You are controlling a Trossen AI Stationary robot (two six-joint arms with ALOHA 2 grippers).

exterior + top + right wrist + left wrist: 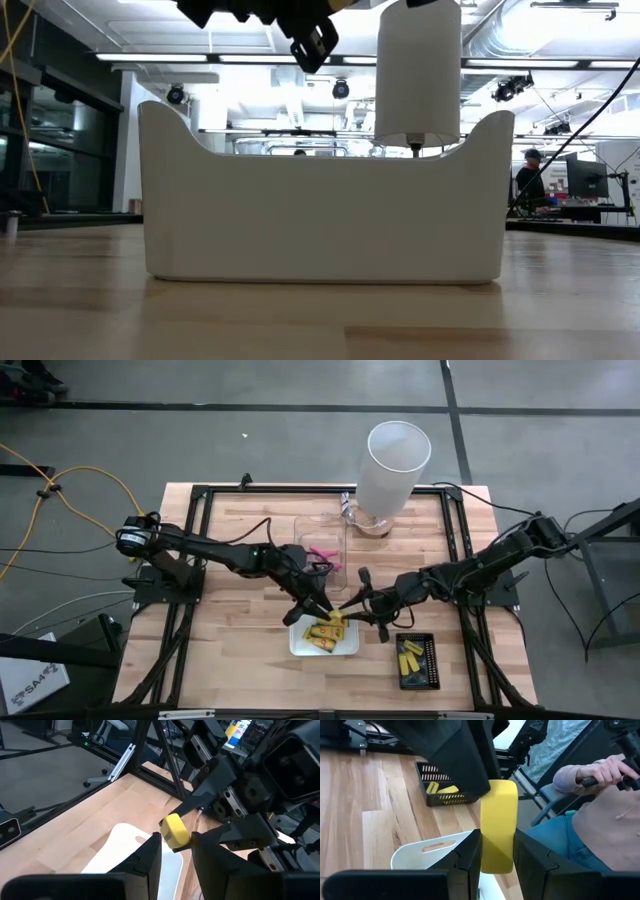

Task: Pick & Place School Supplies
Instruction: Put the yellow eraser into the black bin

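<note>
Both grippers meet above the white tray (296,643) near the table's front edge, with a small plain yellow block (338,617) between them. In the left wrist view the left gripper (497,851) has its two dark fingers pressed against either side of the yellow block (498,826), which stands on end between them. In the right wrist view the right gripper (176,845) also has the block (175,831) sitting between its fingertips, though whether those fingers actually press on it cannot be told. Yellow-orange packets (322,636) lie inside the white tray below. A black slotted tray (418,661) holding more yellow pieces sits just right of it. Farther back stand a clear tray (322,540) with a pink-handled tool (322,553) in it, and a tall white cylinder (393,468). A seated person (600,810) shows beyond the table.
</note>
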